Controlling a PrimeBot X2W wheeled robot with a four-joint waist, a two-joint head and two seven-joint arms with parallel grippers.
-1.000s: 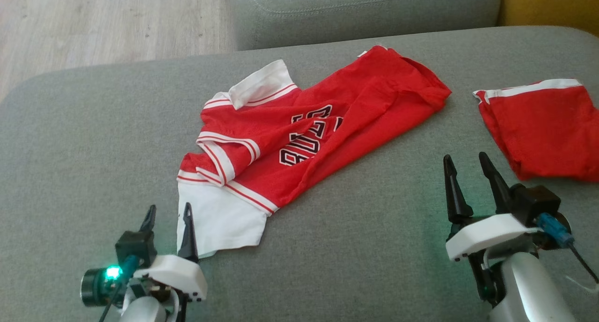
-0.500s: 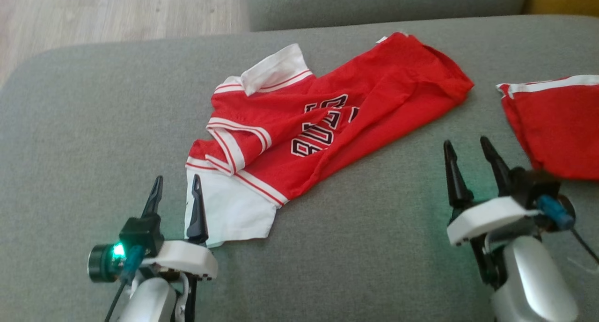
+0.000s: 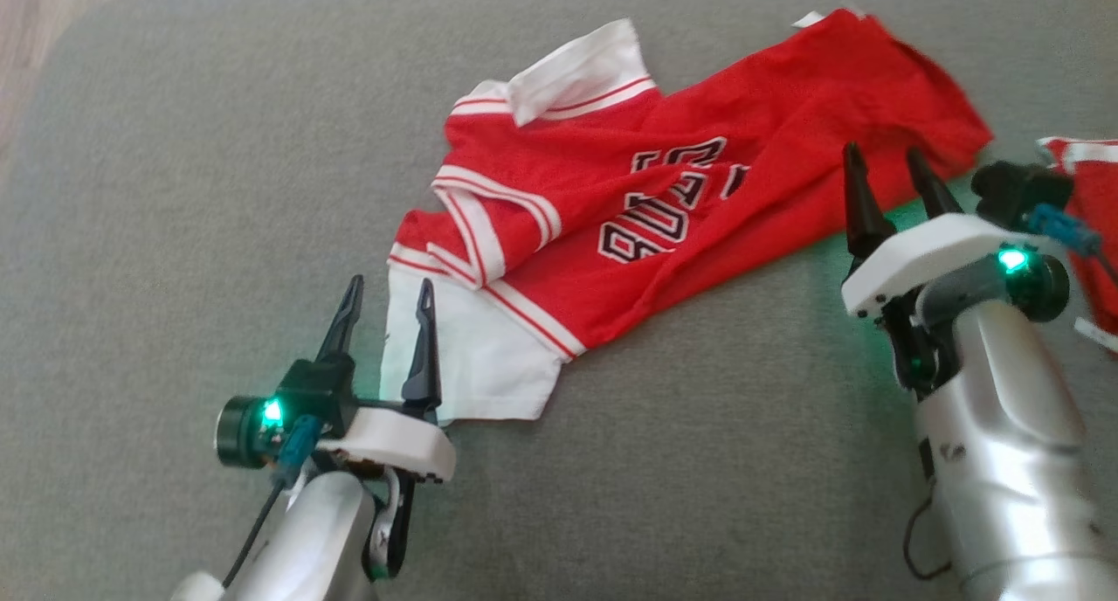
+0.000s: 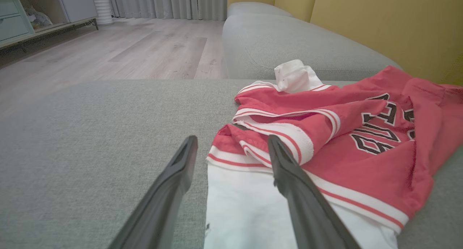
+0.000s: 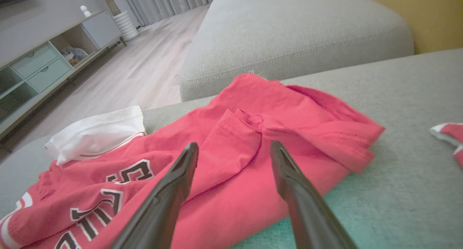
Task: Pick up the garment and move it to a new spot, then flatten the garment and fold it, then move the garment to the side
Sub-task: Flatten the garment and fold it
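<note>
Two grippers flank a red basketball jersey (image 3: 664, 208) in the head view. It lies crumpled on the grey sofa cushion (image 3: 175, 190), running from centre to upper right. The left gripper (image 3: 390, 282), at lower left, has its fingers apart, one of them over the jersey's white panel (image 3: 489, 365); whether it touches the cloth is unclear. The right gripper (image 3: 883, 151), at right, is likewise spread, its tips over the jersey's plain red end. A second red garment (image 3: 1092, 225) is cut off by the right edge and partly hidden behind that wrist.

In the left wrist view, the parted fingers frame the white panel's left edge at bottom centre. The black lettering (image 4: 376, 129) at right is folded and only partly legible.

In the right wrist view, the spread fingers point at a creased red fold in mid-frame. Only a corner of the second garment shows at the right edge.
</note>
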